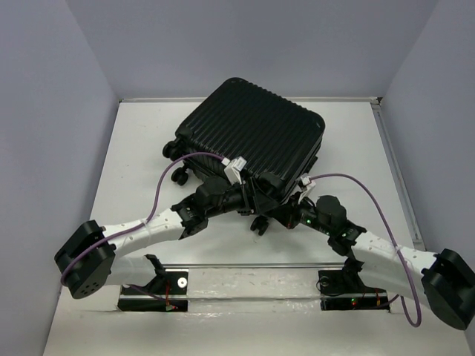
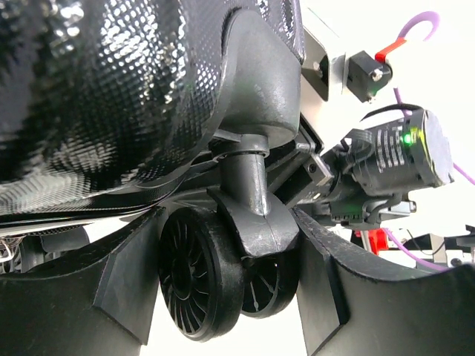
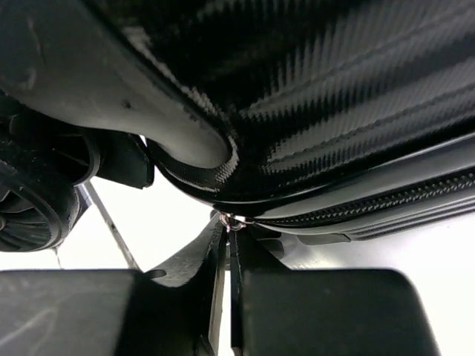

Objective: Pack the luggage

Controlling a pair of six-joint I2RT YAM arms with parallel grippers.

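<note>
While the luggage (image 1: 256, 130) is lying far-centre, bottom end pointing near-left, long axis running far-right, left gripper (image 2: 226, 226) is gripping one caster wheel (image 2: 199, 276); right gripper (image 3: 228, 248) is pinching a half-hidden zipper pull (image 3: 227, 219).

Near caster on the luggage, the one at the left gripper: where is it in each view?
Top external: caster below the luggage's near corner, between the arms.
Left wrist: bottom centre, between the left gripper's fingers.
Right wrist: wheel at left edge, likely the same one.
Shared landmark: the luggage's black shell.
</note>
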